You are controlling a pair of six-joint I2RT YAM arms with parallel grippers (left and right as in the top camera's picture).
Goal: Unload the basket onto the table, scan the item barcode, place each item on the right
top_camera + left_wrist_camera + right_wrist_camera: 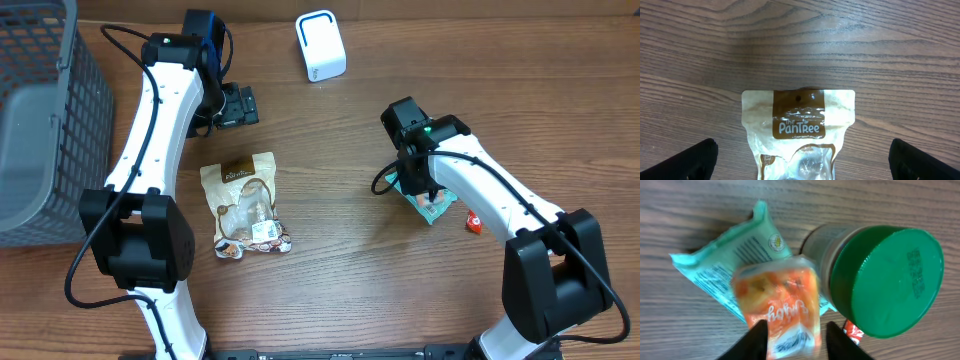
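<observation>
The item in play appears to be the orange packet (777, 305). It sits between the fingers of the right gripper (796, 330), low over the right side of the table (340, 270). It looks blurred in the right wrist view. The jaws stand partly apart around it, and it cannot be told whether the pads press on it or it hangs loose. Under it lies a teal packet (715, 270), and a jar with a green lid (885, 280) lies just beside that.

The white box (320, 45) near the far edge of the table is probably the scanner. It is well apart from the right gripper, and no barcode faces it in any view. Judged from that, the scan of this packet is not shown as done. The packet would have to be held firmly, carried to the white box and turned with its barcode toward it.

The left gripper (802, 150) hangs with its jaws wide and empty above a brown snack pouch (799, 120), which lies flat toward the left side. A grey basket (85, 100) stands at the left edge.
</observation>
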